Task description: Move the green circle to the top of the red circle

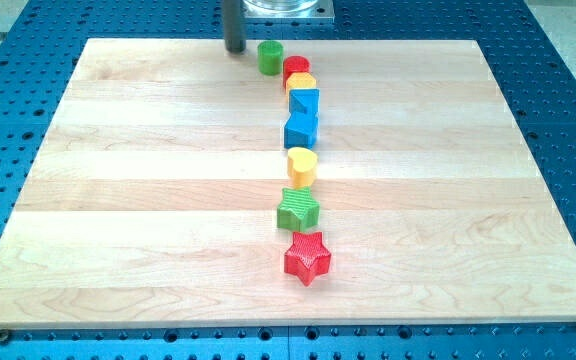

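Observation:
The green circle (270, 56) stands near the board's top edge, just up and left of the red circle (296, 70), the two almost touching. My tip (235, 49) rests on the board a short way to the left of the green circle, apart from it. The rod rises out of the view's top.
A column of blocks runs down from the red circle: a yellow block (302, 82), a blue block (305, 101), a blue cube-like block (301, 130), a yellow heart (302, 165), a green star (298, 209), a red star (307, 257). The wooden board (118, 200) lies on a blue perforated table.

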Robot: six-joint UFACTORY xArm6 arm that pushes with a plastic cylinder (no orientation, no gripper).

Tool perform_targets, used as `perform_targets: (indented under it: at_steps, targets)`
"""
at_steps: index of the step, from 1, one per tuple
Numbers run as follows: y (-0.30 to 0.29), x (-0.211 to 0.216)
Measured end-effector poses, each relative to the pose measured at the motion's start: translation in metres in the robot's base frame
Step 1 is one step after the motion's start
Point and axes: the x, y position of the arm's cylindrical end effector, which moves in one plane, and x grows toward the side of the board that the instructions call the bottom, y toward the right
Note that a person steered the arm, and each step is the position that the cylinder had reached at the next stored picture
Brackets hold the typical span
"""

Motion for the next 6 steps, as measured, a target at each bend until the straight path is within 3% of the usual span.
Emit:
perform_targets:
  at_steps: [6]
  targets:
    - [0.074,-0.001]
